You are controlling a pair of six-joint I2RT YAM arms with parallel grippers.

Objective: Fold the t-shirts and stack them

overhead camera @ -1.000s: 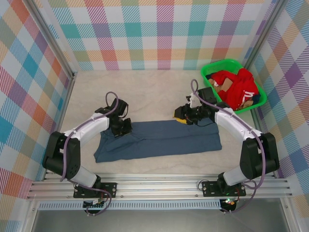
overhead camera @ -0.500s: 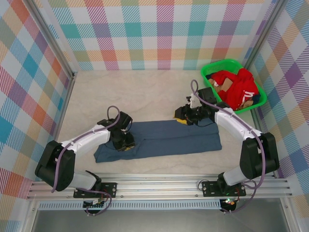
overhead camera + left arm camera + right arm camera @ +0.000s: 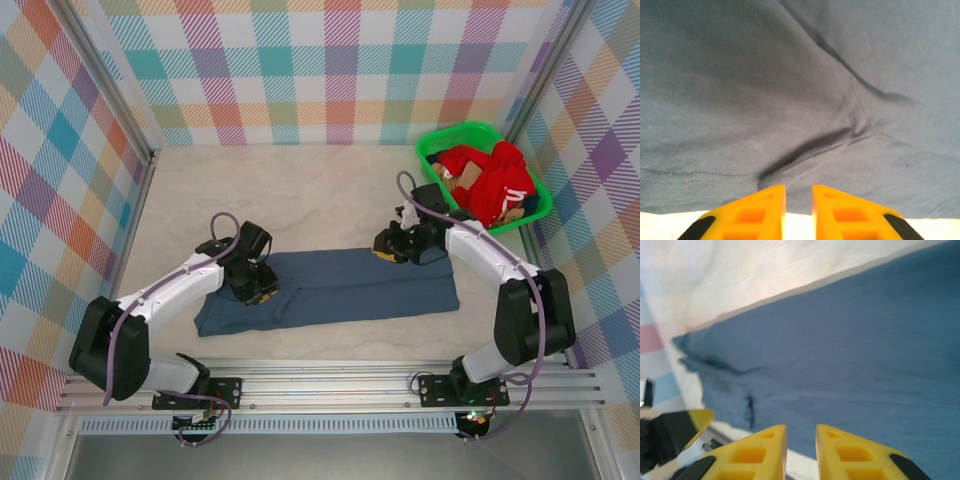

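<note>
Slate-blue t-shirt point(image 3: 350, 290) lies long axis left-to-right, and I read left tool point(image 3: 259, 291) and right tool point(image 3: 385, 248) both narrow, each over its own half.

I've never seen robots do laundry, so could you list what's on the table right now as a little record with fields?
shirt: slate-blue t-shirt, lying flat as a long strip across the table
left jaws: low on the shirt's left part, nearly closed
right jaws: at the shirt's far edge, nearly closed
basket: green basket, far right corner, holding red clothes
</note>
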